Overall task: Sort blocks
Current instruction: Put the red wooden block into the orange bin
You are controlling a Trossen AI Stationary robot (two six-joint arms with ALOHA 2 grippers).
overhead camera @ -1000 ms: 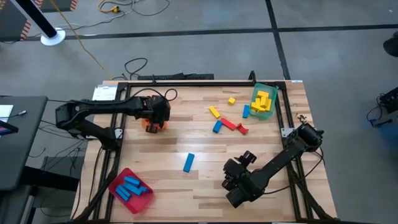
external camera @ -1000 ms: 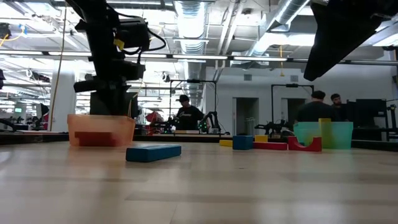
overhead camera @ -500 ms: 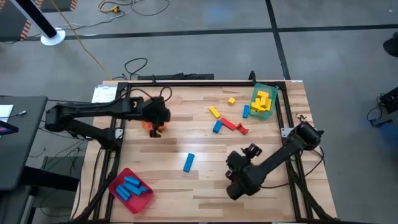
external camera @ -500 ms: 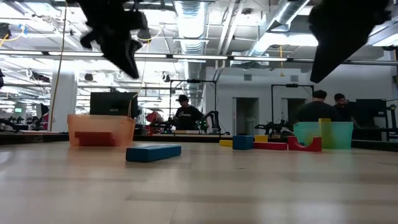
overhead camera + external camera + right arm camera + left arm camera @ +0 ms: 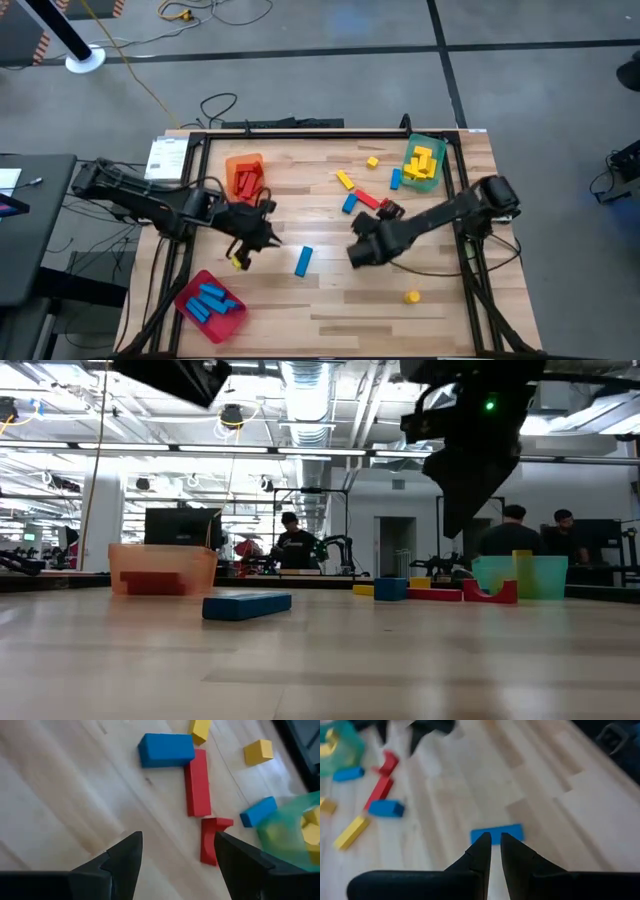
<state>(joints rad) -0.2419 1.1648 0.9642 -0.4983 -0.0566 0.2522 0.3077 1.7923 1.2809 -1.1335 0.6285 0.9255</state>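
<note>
1. The left gripper (image 5: 262, 232), fingers nearly shut and empty, hovers near a lone blue rectangular block (image 5: 303, 261).
2. The right gripper (image 5: 173, 851), fingers spread, hangs over scattered red, blue and yellow blocks (image 5: 366, 199) beside the green plastic tray (image 5: 437, 163).

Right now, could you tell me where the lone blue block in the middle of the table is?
In the high view the blue block lies alone at mid-table, just right of the nearly shut left gripper and left of the right gripper, nearer the front edge than the scattered blocks.
</note>
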